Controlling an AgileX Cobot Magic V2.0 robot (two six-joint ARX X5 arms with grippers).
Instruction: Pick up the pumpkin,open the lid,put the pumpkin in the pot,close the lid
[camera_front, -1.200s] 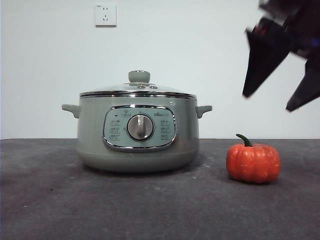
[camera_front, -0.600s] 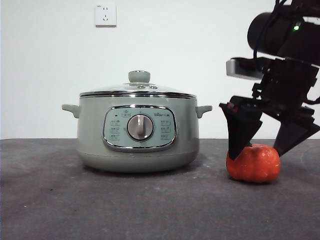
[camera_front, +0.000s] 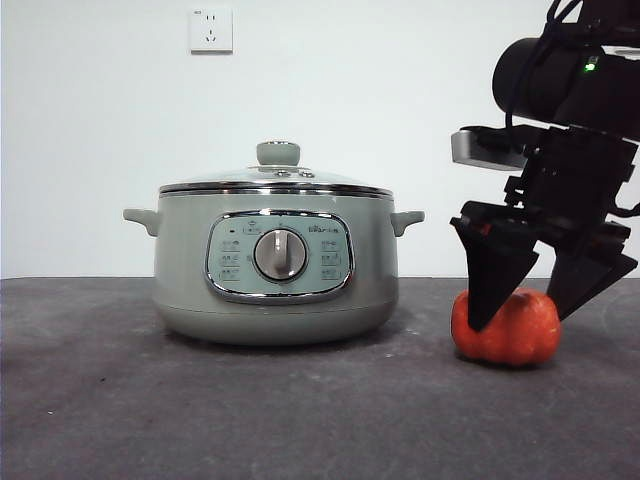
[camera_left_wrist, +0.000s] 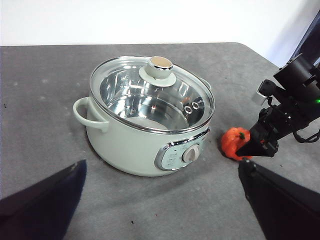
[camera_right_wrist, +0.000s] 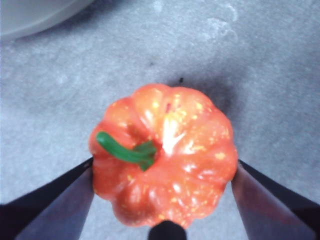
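Note:
The orange pumpkin (camera_front: 515, 338) stands on the dark table to the right of the sage-green pot (camera_front: 190, 270). My right gripper (camera_front: 520, 322) has come down over it, one jaw against each side, as the right wrist view shows (camera_right_wrist: 164, 165) with the pumpkin (camera_right_wrist: 170, 155) and its green stem between them. The glass lid (camera_front: 230, 181) with its green knob sits shut on the pot. My left gripper (camera_left_wrist: 160, 200) is open and empty, held high and back from the pot (camera_left_wrist: 125, 145), the lid (camera_left_wrist: 125, 90), the pumpkin (camera_left_wrist: 231, 142) and the right gripper (camera_left_wrist: 255, 147).
The dark grey table (camera_front: 120, 400) runs wide in front of and left of the pot. A white wall socket (camera_front: 211, 30) is on the back wall. The pot's side handle (camera_front: 408, 218) points toward the right arm.
My right gripper came down from the top right onto the pumpkin, then its jaws drew in against the pumpkin's sides. Pot and lid have not moved.

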